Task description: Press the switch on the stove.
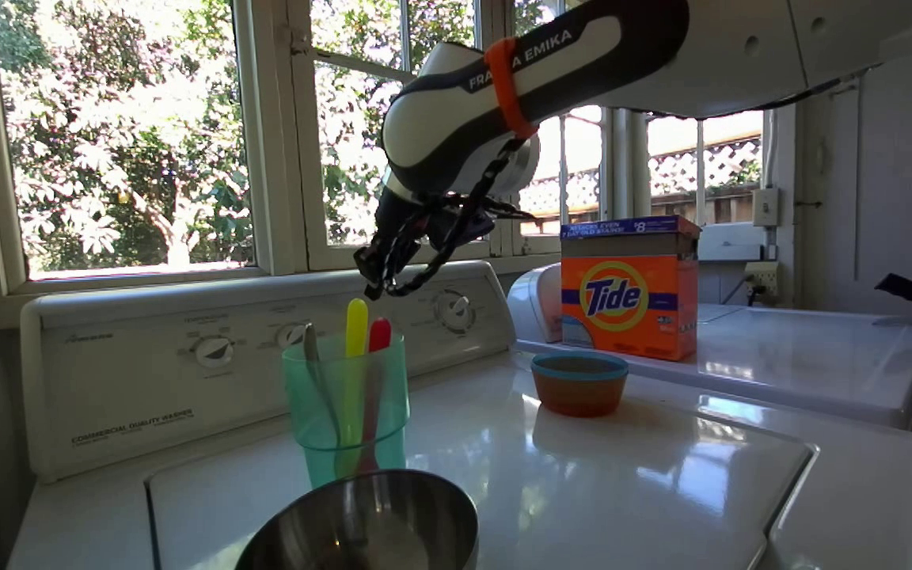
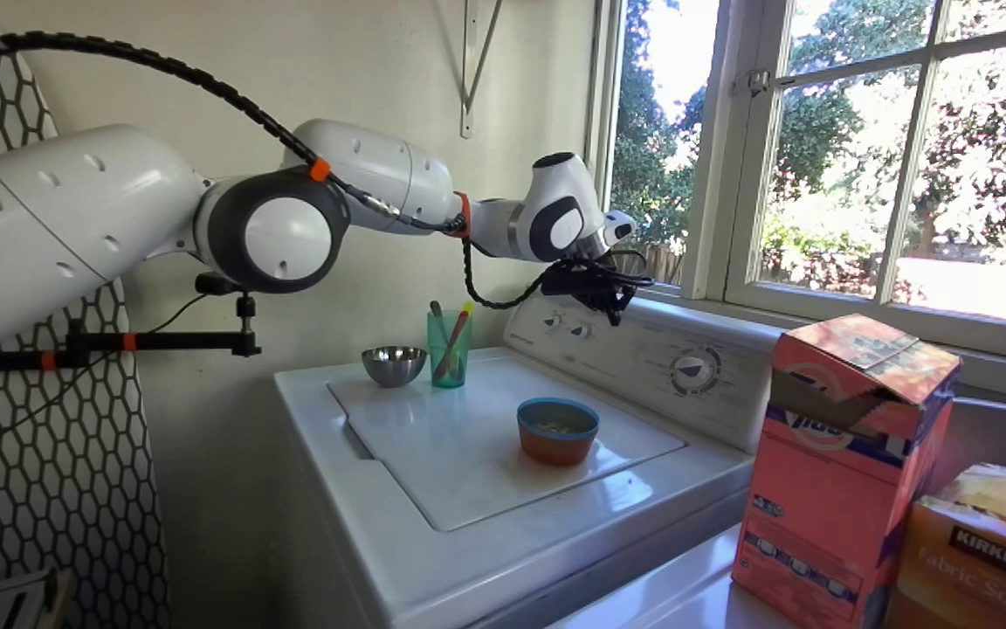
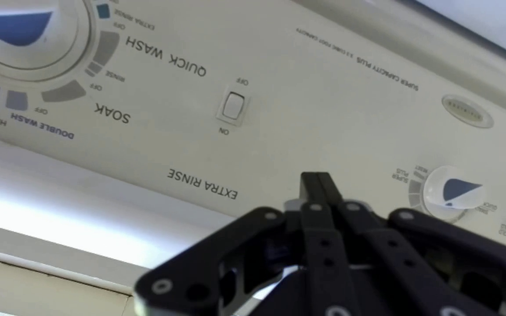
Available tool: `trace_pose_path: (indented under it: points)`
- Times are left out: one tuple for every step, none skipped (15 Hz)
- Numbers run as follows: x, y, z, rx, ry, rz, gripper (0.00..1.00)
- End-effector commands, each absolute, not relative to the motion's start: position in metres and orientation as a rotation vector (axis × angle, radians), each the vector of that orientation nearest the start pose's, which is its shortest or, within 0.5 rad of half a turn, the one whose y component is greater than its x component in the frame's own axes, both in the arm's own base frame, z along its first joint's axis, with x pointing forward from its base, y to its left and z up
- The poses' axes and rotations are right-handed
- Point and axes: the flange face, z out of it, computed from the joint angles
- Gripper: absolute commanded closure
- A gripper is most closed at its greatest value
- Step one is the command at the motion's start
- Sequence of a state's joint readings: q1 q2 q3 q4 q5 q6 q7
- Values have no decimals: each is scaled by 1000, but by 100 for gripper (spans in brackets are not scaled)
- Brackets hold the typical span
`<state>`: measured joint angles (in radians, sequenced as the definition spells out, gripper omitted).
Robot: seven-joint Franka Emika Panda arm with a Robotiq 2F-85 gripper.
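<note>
Switch (image 3: 233, 105) lies up-left of the clenched, empty fingers (image 3: 311, 188) in the wrist view. Align them squarely before pressing inward.

In an exterior view, the smooth white jointed arm (image 2: 372, 166) with dark grey trim reaches from the near left toward the far right, bent at a round dark-rimmed joint (image 2: 276, 231). Its rounded white wrist (image 2: 564, 210) carries a black multi-link gripper (image 3: 316, 175), angled downward in both exterior views. In the wrist view, the two slim black fingers (image 3: 309, 188) lie side by side, tips touching.
</note>
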<state>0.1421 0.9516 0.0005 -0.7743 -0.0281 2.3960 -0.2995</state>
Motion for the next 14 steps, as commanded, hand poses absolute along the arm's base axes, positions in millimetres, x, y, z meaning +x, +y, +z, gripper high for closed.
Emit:
trace_pose_path:
  points:
    - [821,118,436,-3042,-692,-1019,100]
    - [821,117,433,-3047,-692,-997,100]
    - [822,114,428,-3051,-688,-983,100]
    - [824,110,422,-3064,-677,-966,100]
    - [825,107,417,-3074,-669,-949,100]
    - [826,102,411,-3076,-660,-931,100]
    - [827,99,407,-3088,-650,-931,100]
    - [829,96,404,-3099,-643,-932,100]
    - [829,95,403,-3097,-643,-938,100]
    - [830,95,402,-3095,-639,-938,100]
    - [829,95,403,-3089,-643,-938,82]
    - [829,98,404,-3068,-656,-945,72]
    - [828,100,405,-3058,-658,-953,66]
    - [828,102,407,-3035,-668,-973,91]
